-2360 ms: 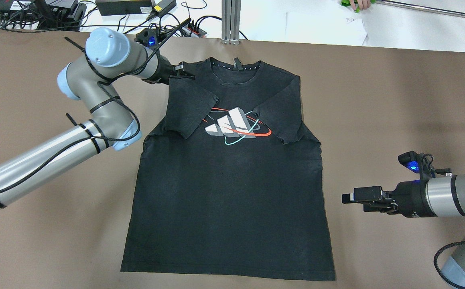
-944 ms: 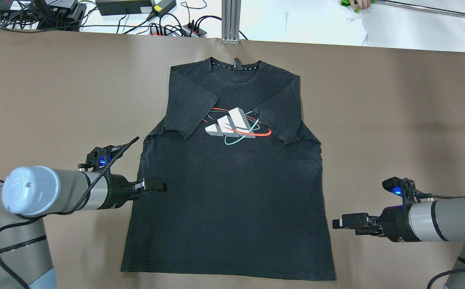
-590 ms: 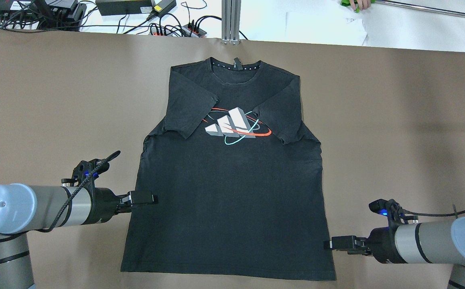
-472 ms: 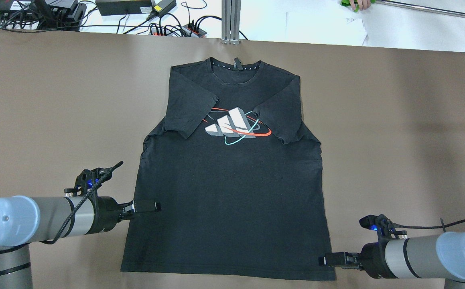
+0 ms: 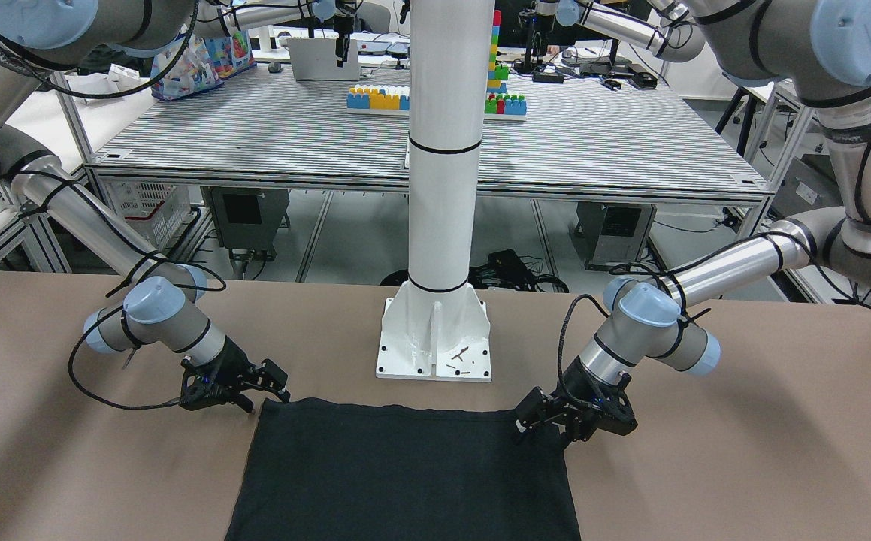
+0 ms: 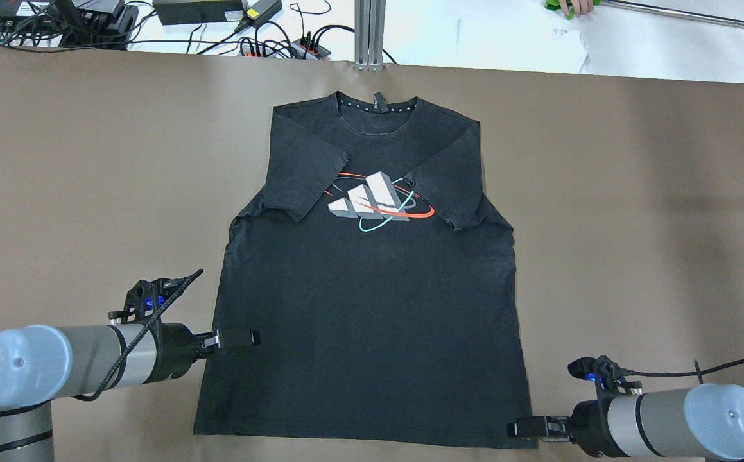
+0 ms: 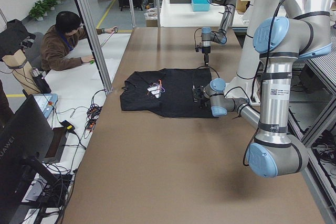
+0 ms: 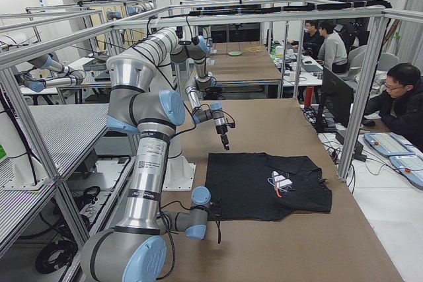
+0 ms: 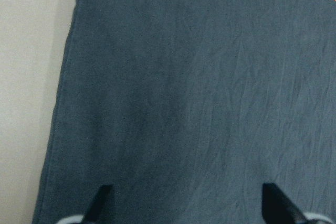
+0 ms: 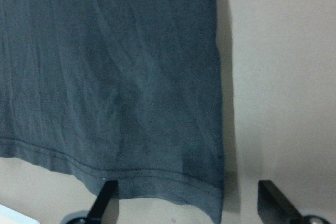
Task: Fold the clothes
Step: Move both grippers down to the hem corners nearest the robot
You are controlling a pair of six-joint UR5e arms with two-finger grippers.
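Observation:
The clothes [image 6: 365,289] are one black T-shirt with a printed logo, lying flat on the brown table with both sleeves folded in. Its hem [image 5: 405,421] faces the white pillar. My left gripper [image 6: 248,335] hovers over the shirt's left side edge; the left wrist view shows its fingers [image 9: 102,203] wide apart above the fabric [image 9: 184,103], open and holding nothing. My right gripper [image 6: 518,427] is at the shirt's hem corner on the right. It is open too, and the corner [image 10: 210,203] lies between its spread fingers [image 10: 273,195].
The white pillar's base [image 5: 435,342] stands just behind the hem. An aluminium post [image 6: 370,32], cables and power strips [image 6: 217,25] line the far edge. A seated person [image 7: 63,40] works beyond that edge. Bare brown table [image 6: 635,192] flanks the shirt.
My left arm has swung from the shirt's shoulder down to its left side edge. My right gripper has come nearer, to the hem corner. The shirt has not moved.

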